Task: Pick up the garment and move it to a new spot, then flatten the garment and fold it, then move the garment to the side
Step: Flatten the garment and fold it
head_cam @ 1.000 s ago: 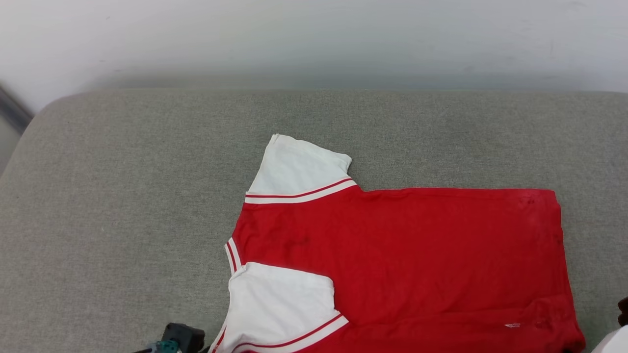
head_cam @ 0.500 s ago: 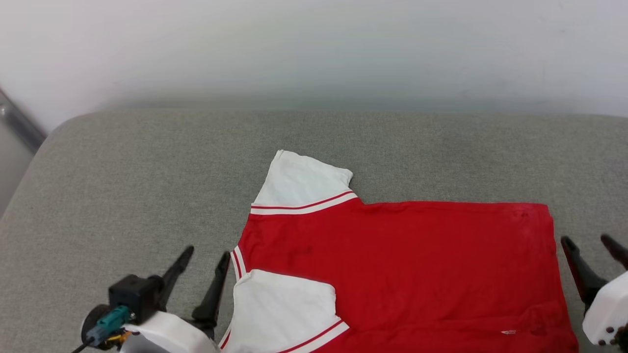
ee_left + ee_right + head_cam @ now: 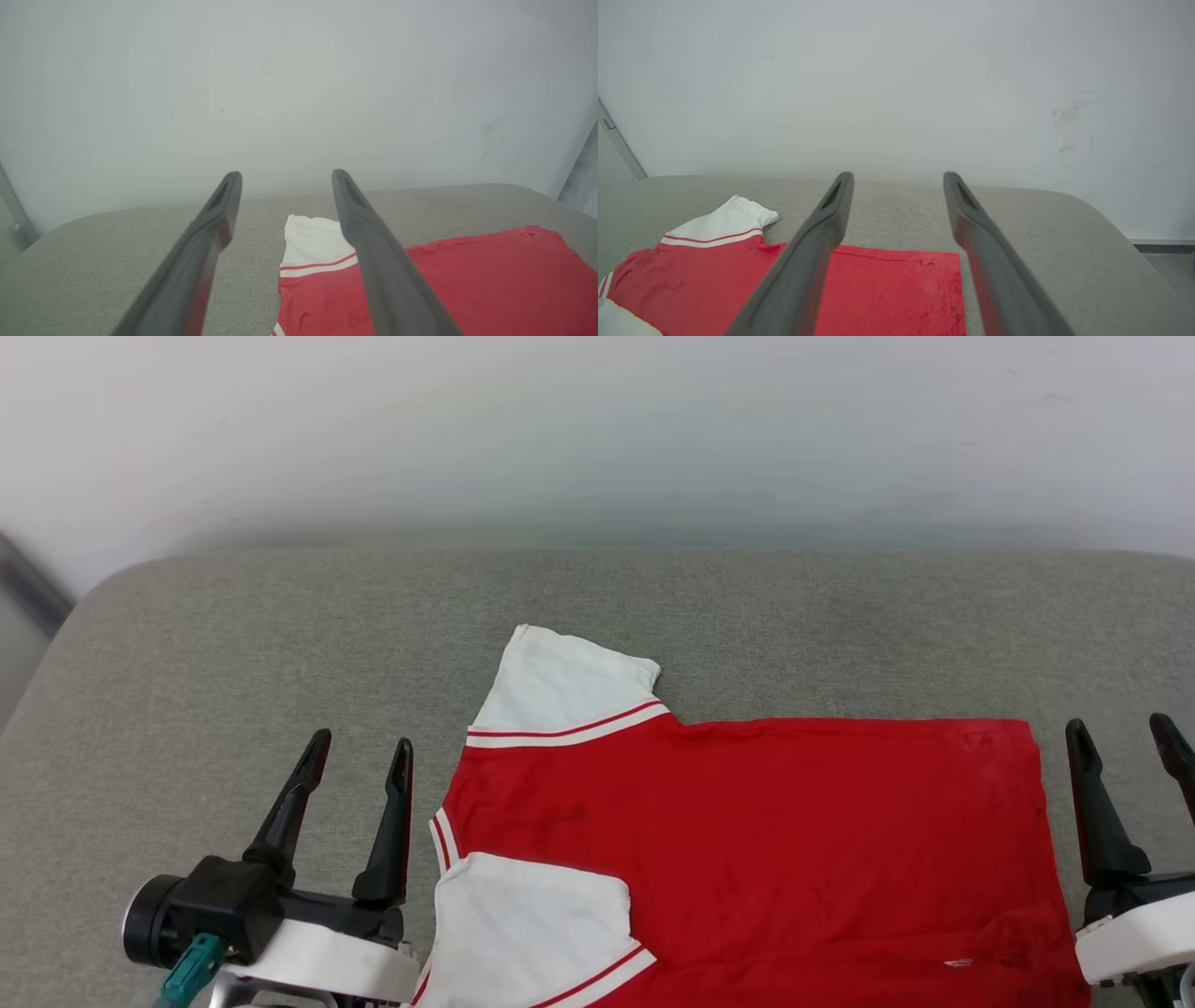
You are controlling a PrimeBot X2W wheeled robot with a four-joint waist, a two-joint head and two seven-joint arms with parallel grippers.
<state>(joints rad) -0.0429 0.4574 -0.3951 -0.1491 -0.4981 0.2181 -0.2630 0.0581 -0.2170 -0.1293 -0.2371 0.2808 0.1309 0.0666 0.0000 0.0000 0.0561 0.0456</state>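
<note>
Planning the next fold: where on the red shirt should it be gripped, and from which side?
Likely its far edge. The garment lies flat on the cushion, collar end left, hem right. The open left gripper could take the far white sleeve at its striped seam, the open right gripper the far hem corner, each coming in from its own end.

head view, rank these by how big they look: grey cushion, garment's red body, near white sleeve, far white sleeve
1. grey cushion
2. garment's red body
3. near white sleeve and far white sleeve: about alike; the near one is closer to the camera and cut by the frame edge, so unranked
</note>
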